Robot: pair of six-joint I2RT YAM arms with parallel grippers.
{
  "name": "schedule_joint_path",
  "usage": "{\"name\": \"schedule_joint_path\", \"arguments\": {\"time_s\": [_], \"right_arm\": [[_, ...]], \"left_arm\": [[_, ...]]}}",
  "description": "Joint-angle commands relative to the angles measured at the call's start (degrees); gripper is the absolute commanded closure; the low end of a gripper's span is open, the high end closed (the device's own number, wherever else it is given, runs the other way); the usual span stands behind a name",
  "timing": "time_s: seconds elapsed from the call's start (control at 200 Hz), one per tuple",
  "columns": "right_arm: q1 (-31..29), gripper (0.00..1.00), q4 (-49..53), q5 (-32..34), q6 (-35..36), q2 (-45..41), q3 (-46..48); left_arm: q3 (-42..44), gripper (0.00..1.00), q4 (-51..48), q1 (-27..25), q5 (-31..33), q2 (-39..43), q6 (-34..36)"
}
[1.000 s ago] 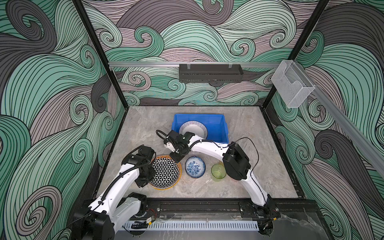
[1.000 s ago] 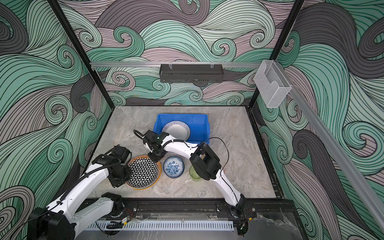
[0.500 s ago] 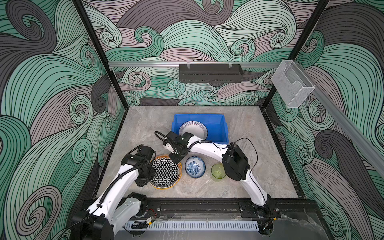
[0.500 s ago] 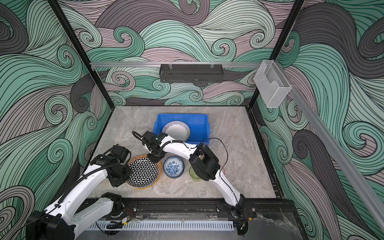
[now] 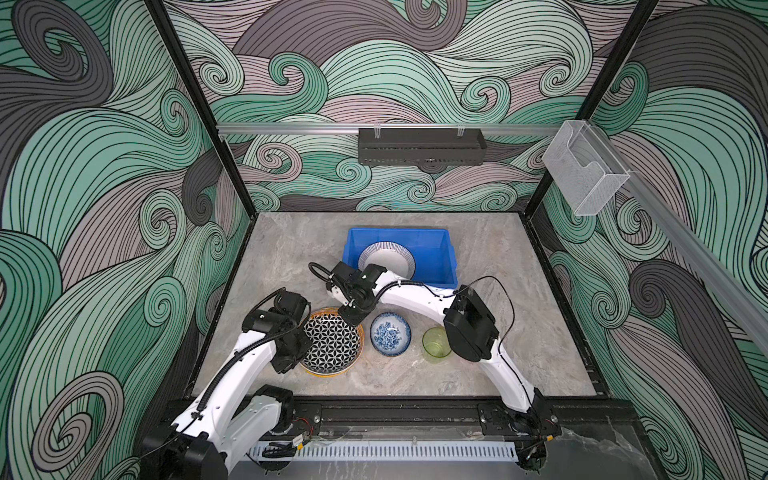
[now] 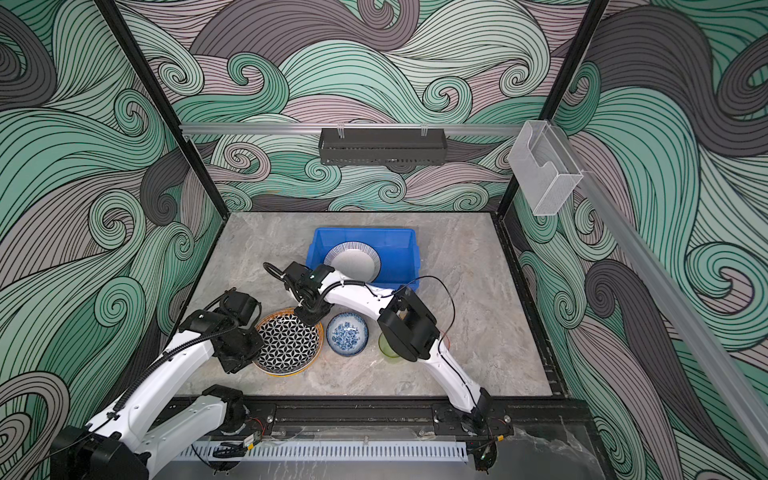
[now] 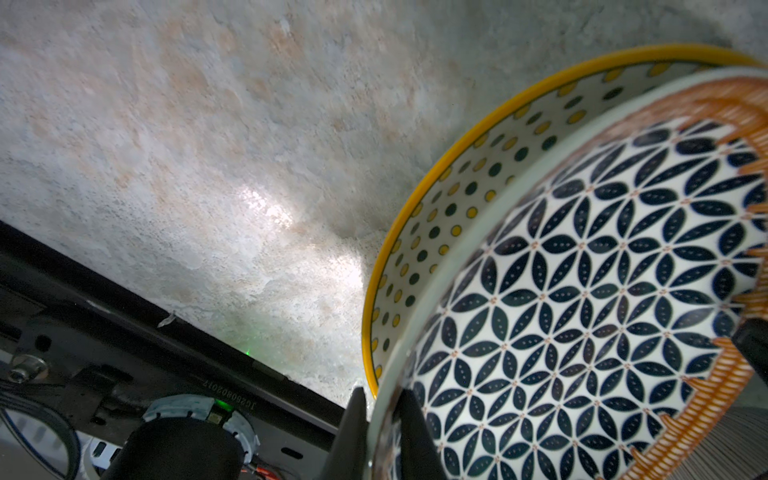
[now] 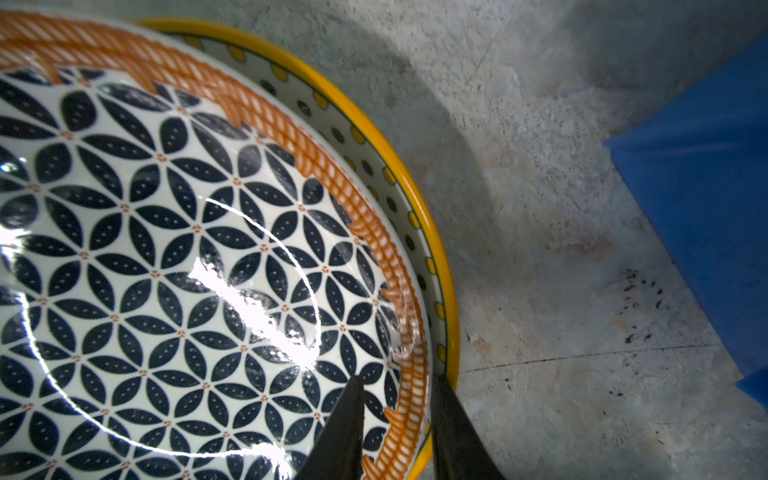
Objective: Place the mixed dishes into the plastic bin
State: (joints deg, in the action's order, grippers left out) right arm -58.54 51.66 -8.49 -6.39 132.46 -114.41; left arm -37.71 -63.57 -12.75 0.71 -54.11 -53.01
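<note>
Bright, even light; glare on star plate (image 8: 249, 307)

You have one piece of lettering to read: a short line of pale characters (image 7: 226, 388) printed on the black rail (image 7: 124, 332), caught in the left wrist view. It shows upside down and soft. Its end looks like "2017", and the characters before that are too blurred for you to trust. In both top views that rail (image 5: 395, 409) (image 6: 353, 415) runs along the 6 o'clock edge of the tabletop (image 5: 291, 249), and there the print is too small to make out.
</note>
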Motion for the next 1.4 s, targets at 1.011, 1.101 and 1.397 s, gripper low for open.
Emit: {"name": "schedule_joint_path", "arguments": {"time_s": [1.011, 1.101, 1.397], "right_arm": [[-1.93, 0.75, 1.05, -5.84, -0.37, 2.80, 1.83], [-1.93, 0.76, 1.10, -5.81, -0.29, 2.71, 1.76], [-1.93, 0.75, 1.05, -5.93, -0.20, 2.28, 0.39]], "left_arm": [[7.52, 0.94, 12.30, 0.62, 2.22, 18.19, -8.16], [7.83, 1.00, 12.77, 0.62, 1.97, 18.98, -8.29], [6.79, 1.00, 9.27, 0.62, 2.54, 19.90, -7.62]]}}
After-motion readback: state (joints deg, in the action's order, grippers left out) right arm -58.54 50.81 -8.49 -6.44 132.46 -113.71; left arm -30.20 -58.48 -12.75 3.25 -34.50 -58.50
